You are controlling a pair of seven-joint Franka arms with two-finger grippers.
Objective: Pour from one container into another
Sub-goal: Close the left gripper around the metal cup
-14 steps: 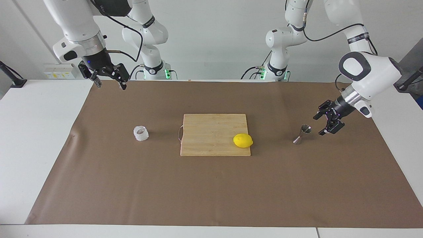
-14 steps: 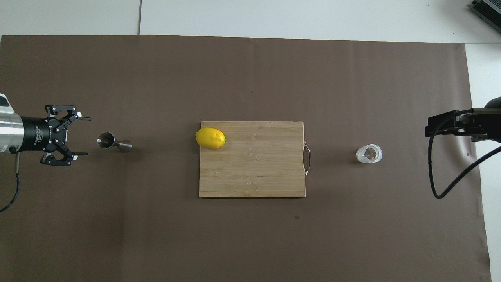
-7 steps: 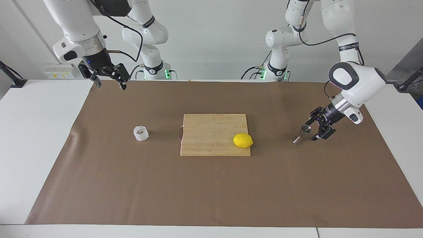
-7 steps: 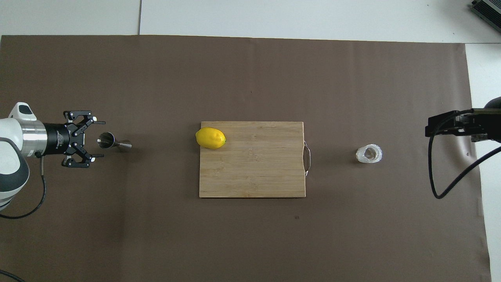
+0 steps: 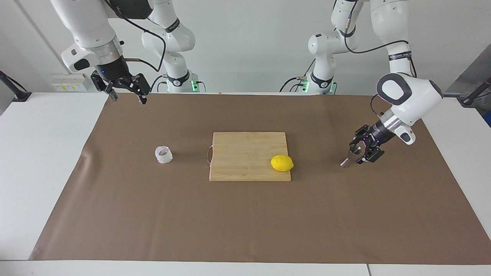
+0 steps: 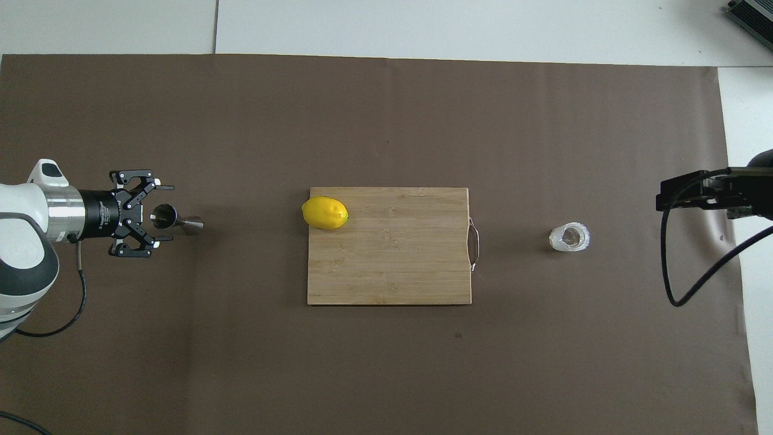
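The shiny steel hourglass jigger (image 5: 350, 155) is flanked by the spread left end effector (image 5: 362, 152); the right end effector (image 5: 126, 94) is spread, well apart.

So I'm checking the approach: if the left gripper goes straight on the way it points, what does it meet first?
Most likely the steel jigger: the left gripper is open, its fingertips already flanking the jigger's upper cup.

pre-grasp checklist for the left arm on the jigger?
1. Left gripper open, fingers either side of the jigger: ok.
2. Jigger upright on the mat: ok.
3. Fingers touching the jigger: cannot tell.
4. Textured cup upright, toward the right arm's end: ok.
5. Right gripper open, raised over the mat's edge nearest the robots, waiting: ok.
6. Lemon on the cutting board, apart from the jigger: ok.
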